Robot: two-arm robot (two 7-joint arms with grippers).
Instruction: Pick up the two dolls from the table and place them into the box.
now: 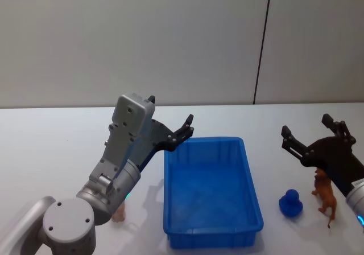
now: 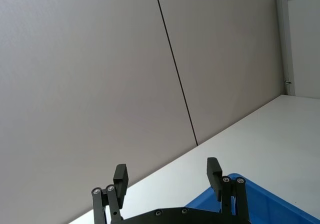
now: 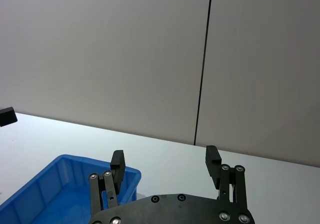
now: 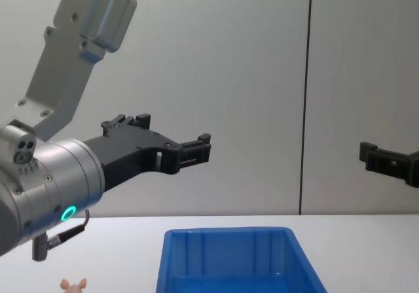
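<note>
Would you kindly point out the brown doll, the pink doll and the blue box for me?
brown doll (image 1: 326,196), head view, on its body.
pink doll (image 4: 74,285), chest view, on its head.
box (image 1: 213,239), head view, on its near wall.

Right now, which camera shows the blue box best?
The head view: it sees the whole blue box from above, rim and floor. The chest view shows it side-on, cut off at the bottom; each wrist view catches a corner.

White table (image 1: 45,141): blue box (image 1: 211,231) at middle; small blue toy (image 1: 290,203) just right of it; brown doll (image 1: 326,195) standing beside toy; pink doll (image 1: 119,214) left of box.
</note>
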